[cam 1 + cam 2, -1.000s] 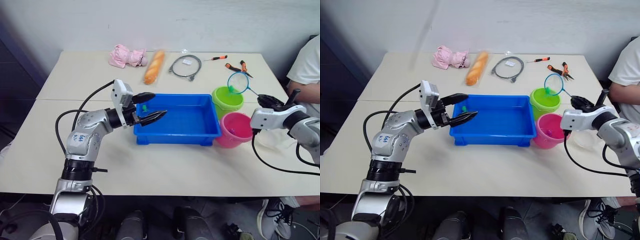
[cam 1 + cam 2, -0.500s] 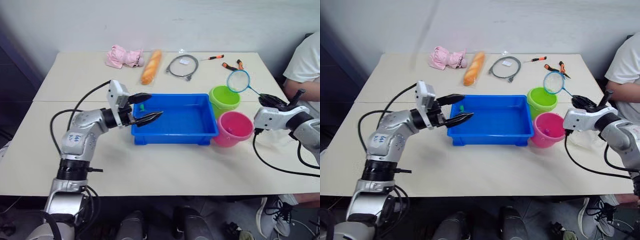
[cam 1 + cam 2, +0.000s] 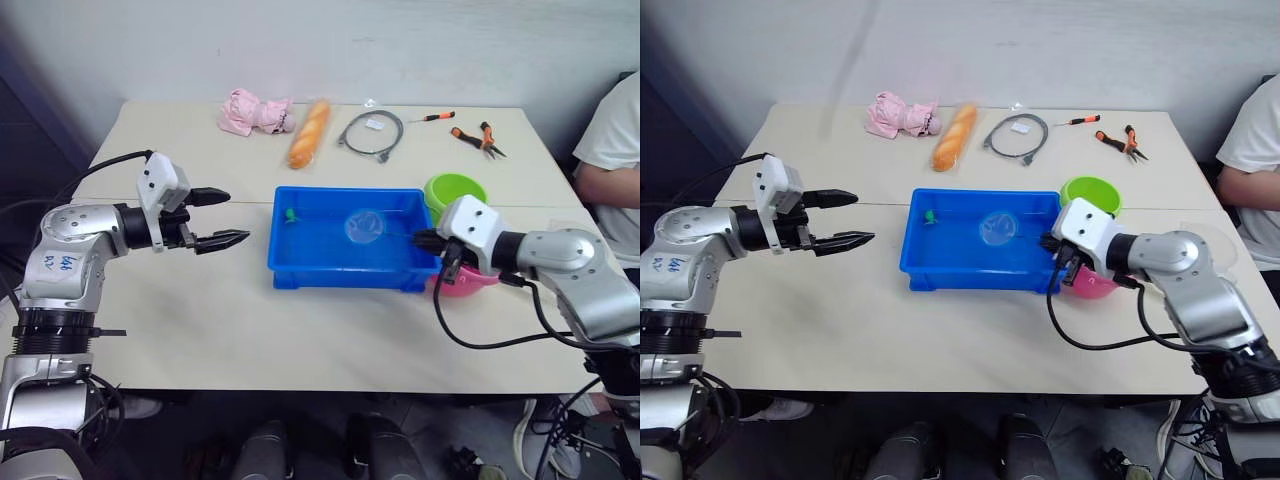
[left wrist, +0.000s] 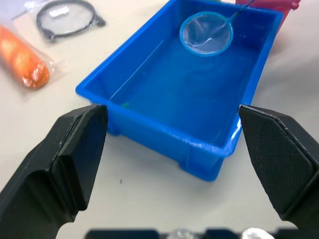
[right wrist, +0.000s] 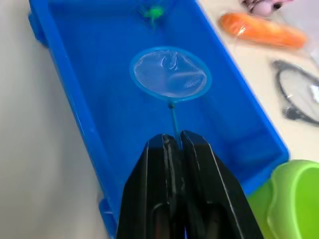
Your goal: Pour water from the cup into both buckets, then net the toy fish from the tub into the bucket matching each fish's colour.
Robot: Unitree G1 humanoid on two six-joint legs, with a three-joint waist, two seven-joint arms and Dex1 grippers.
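the tub (image 3: 350, 250) lies long-side across the bench (image 3: 250, 330). the right gripper (image 5: 174, 142), jaws pinched on the net (image 3: 366, 226), points its hoop leftward inside the tub. the right wrist view shows a green fish (image 5: 153, 11) beyond. the left gripper (image 3: 222, 217) gapes empty.

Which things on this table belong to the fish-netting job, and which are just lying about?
In the job:
- net, held in the right gripper
- blue tub
- green fish in the tub
- green bucket
- pink bucket

Lying about:
- pink cloth
- wrapped bread loaf
- coiled grey cable
- screwdriver
- pliers
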